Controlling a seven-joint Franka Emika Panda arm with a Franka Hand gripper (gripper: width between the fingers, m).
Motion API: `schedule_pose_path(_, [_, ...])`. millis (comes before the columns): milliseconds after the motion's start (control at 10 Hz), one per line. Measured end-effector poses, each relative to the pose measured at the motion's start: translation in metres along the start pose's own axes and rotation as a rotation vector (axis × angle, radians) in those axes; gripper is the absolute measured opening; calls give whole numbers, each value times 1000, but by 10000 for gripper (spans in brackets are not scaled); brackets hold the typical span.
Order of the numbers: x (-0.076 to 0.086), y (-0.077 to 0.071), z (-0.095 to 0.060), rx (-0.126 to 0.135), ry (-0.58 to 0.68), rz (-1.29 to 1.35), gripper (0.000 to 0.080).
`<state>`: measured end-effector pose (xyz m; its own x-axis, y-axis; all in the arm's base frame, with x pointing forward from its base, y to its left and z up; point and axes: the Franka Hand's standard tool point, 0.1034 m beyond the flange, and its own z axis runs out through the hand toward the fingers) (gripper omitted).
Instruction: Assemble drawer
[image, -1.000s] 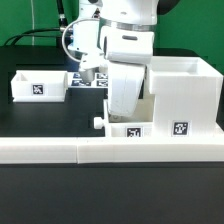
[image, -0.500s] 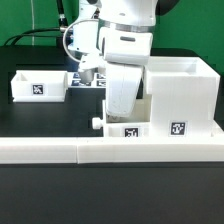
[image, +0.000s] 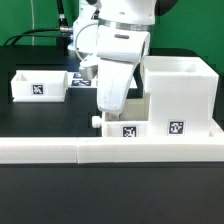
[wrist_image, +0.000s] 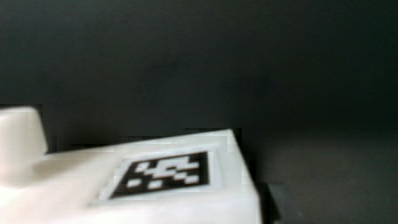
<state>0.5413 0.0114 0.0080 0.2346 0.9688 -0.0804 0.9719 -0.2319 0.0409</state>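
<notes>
In the exterior view the tall white casing (image: 185, 90) stands at the right with a tag low on its front. A small knobbed tray (image: 128, 131) lies at its foot, knob (image: 97, 122) pointing to the exterior view's left. A second small tray (image: 35, 85) sits apart at the left. My gripper (image: 108, 112) hangs tilted over the knobbed tray, and the hand hides most of its fingers. The wrist view shows a blurred white tagged face (wrist_image: 169, 172) very close and a white lump (wrist_image: 18, 140) beside it, with no fingers in view.
The long low white wall (image: 60, 150) runs across the front, right before the casing and the knobbed tray. A strip of the marker board (image: 76, 82) shows behind the arm. The black table (image: 50, 120) lies between the left tray and the arm.
The hand has turned slightly, almost in place. The casing and the knobbed tray's tag have shifted slightly to the left. The left tray has not moved.
</notes>
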Motion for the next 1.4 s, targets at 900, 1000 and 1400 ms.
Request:
schedule_pose_path(900, [-3,3,-34,52,-44,-43,523])
schedule_pose_path(1000, [-5,6,-44,54,-52,-45,620])
schedule_pose_path(1400, [-56,18,-50,80,-58,-210,648])
